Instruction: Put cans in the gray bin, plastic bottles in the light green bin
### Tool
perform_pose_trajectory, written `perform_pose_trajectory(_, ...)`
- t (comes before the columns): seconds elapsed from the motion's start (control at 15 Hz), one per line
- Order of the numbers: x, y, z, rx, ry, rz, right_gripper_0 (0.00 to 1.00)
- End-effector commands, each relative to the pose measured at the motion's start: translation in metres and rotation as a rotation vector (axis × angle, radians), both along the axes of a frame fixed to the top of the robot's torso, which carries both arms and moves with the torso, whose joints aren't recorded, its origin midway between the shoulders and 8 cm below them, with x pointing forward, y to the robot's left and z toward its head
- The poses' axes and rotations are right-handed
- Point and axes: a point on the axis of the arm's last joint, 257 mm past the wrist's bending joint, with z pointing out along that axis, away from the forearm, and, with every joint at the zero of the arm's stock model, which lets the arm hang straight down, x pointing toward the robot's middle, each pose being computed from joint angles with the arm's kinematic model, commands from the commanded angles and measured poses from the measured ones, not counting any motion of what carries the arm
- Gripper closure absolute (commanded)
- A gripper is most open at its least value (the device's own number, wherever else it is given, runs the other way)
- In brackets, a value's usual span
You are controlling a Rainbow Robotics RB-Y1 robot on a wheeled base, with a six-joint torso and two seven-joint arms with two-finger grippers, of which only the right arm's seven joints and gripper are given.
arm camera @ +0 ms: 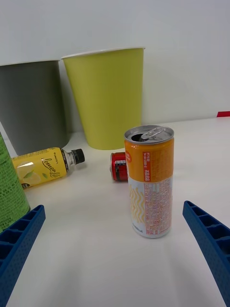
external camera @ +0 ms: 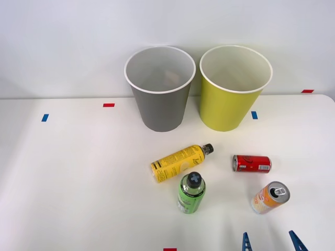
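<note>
The orange and white can (external camera: 269,197) (arm camera: 149,181) stands upright at the front right of the table, its tab open. My right gripper (external camera: 271,242) (arm camera: 115,249) is open just in front of it, blue fingers spread to either side, touching nothing. The red can (external camera: 252,163) (arm camera: 119,166) lies on its side behind it. The yellow bottle (external camera: 178,162) (arm camera: 44,166) lies on its side near the middle, and the green bottle (external camera: 191,193) (arm camera: 9,192) stands upright beside it. The gray bin (external camera: 159,89) (arm camera: 31,105) and the light green bin (external camera: 233,89) (arm camera: 106,96) stand side by side at the back.
Small red and blue tape marks (external camera: 108,105) dot the white table (external camera: 78,183). A white wall rises right behind the bins. Something pale lies inside the gray bin, too unclear to name.
</note>
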Motion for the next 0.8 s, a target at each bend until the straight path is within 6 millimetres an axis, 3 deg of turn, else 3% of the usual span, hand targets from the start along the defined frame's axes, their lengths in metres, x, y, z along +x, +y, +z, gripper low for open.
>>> perform_pose_trajectory(0.07, 0.0000, 0.0000, 0.0000, 0.000, 0.000, 0.000, 0.00)
perform_pose_trajectory(0.8, 0.0000, 0.0000, 0.0000, 0.000, 0.000, 0.000, 0.00)
